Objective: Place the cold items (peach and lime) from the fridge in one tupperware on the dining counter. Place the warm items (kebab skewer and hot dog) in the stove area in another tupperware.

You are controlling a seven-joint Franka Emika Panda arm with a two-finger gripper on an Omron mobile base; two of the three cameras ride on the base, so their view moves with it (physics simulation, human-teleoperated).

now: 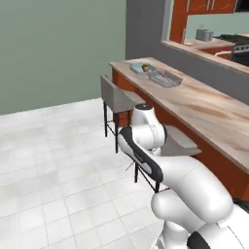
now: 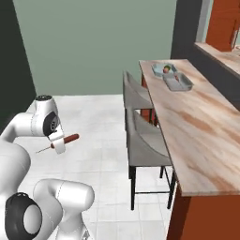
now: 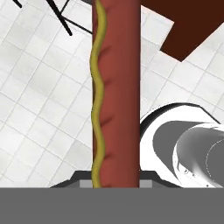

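**Carrying the hot dog above the floor**

Holding the hot dog (image 3: 116, 96), the hand (image 2: 57, 142) sits low at the arm's left side in the right base view, over white floor tiles (image 2: 103, 126); its jaws are nearly closed on the sausage. In the hand view the red-brown hot dog runs straight up from between the finger tips, a wavy yellow mustard line along its left side; in the right base view (image 2: 70, 138) one end projects from the hand toward the stools, and a thin stick-like tip shows on the opposite side.

The desk (image 1: 204, 104), beige-pink marbled on a red-brown base, extends away to the right; near its far end lie the light blue tray (image 1: 144, 68) and, just beside it on the nearer side, the grey tray (image 1: 168, 78). The blue tray contains an orange-red peach (image 2: 166, 70) and something green beside it; detail is too small to confirm. Two grey stools (image 2: 143, 140) stand along the desk's front edge. The hot dog is well apart from both trays.
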